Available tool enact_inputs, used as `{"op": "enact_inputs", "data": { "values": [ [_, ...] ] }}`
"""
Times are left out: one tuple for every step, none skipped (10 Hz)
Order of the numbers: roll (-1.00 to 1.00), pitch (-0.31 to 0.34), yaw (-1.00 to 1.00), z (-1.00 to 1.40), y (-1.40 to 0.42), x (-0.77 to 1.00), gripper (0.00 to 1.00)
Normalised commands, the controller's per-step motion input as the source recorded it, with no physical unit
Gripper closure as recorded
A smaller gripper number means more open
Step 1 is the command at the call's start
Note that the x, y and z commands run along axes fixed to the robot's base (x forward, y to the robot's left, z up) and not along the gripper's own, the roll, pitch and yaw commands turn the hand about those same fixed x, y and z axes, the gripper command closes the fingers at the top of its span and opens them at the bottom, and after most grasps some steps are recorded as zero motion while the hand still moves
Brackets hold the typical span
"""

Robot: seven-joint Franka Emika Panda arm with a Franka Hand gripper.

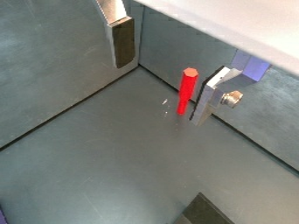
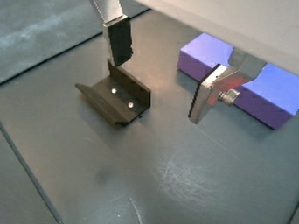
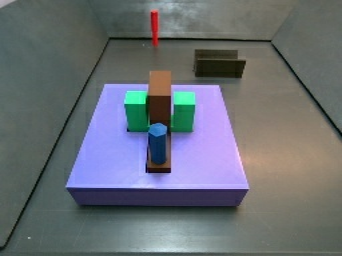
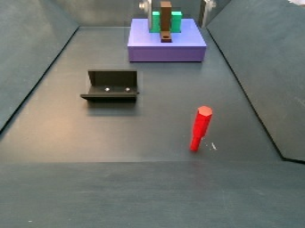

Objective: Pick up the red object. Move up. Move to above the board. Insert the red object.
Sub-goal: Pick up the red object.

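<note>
A dark grey floor with low grey walls fills both side views. On it the red object (image 4: 201,129) stands upright and alone, well apart from the board (image 3: 201,165), leaving room around it for a grasp from above. The board carries two green blocks (image 3: 135,110), a brown strip (image 3: 160,100) and a blue cylinder (image 3: 158,142), so the slot for the insertion is presumably among them, though none can be made out. The fixture (image 4: 113,85) sits between board and red object. The gripper (image 1: 163,74) hangs above the floor, its jaws wide apart and holding nothing; in a wrist view the red object stands just beside one finger (image 1: 205,96), seen between the two. Judging by this, the pick-up has not been made.
</note>
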Motion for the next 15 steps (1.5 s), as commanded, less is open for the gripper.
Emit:
{"op": "enact_inputs", "data": {
  "values": [
    [0.01,0.000,0.00,0.00,0.00,0.00,0.00],
    [0.00,0.000,0.00,-0.02,0.19,0.00,0.00],
    [-0.02,0.000,0.00,-0.22,0.52,-0.12,0.00],
    [-0.04,-0.011,-0.10,-0.38,0.78,-0.38,0.00],
    [-0.01,0.000,-0.06,-0.31,0.67,-0.24,0.00],
    [0.00,0.000,-0.05,-0.26,0.63,-0.19,0.00],
    [0.00,0.000,-0.20,-0.34,0.67,-0.24,0.00],
    [0.00,0.000,-0.23,-0.32,0.65,-0.20,0.00],
    [0.00,0.007,-0.23,-0.30,0.61,-0.11,0.00],
    [0.00,0.004,-0.23,-0.31,0.64,-0.10,0.00],
    [0.00,0.000,-0.20,-0.29,0.57,-0.07,0.00],
    [0.00,0.000,-0.11,-0.22,0.35,0.00,0.00],
    [0.00,0.000,-0.07,-0.23,0.28,0.00,0.00],
    [-0.05,0.000,-0.06,-0.20,0.29,0.00,0.00],
    [-0.11,-0.019,-0.05,-0.21,0.15,0.01,0.00]
  ]
}}
